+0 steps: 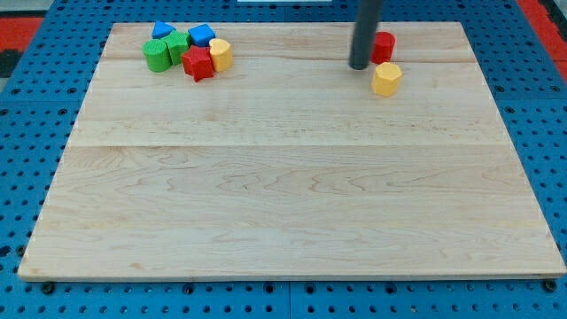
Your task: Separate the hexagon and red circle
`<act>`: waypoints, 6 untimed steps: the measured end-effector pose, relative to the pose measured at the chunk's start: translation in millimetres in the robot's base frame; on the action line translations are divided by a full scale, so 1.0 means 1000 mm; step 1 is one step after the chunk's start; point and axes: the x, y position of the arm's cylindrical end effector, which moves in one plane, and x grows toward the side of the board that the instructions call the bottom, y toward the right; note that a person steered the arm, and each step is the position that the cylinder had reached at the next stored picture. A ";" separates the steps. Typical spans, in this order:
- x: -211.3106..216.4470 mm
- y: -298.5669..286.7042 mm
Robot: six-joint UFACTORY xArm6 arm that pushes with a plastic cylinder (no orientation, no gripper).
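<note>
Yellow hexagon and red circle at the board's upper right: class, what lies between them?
Nothing: in the camera view the yellow hexagon sits just below the red circle, only bare board between. My tip stands left of both.

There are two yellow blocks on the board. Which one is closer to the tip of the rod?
The yellow hexagon on the view's right, just below the red circle. My tip is beside it; the other yellow block sits in the cluster at the view's left.

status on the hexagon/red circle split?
My tip down on the board, just left of the red circle. Yellow hexagon just below-right, narrow gap between them. Nothing in the way.
</note>
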 end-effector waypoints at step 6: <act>0.020 0.009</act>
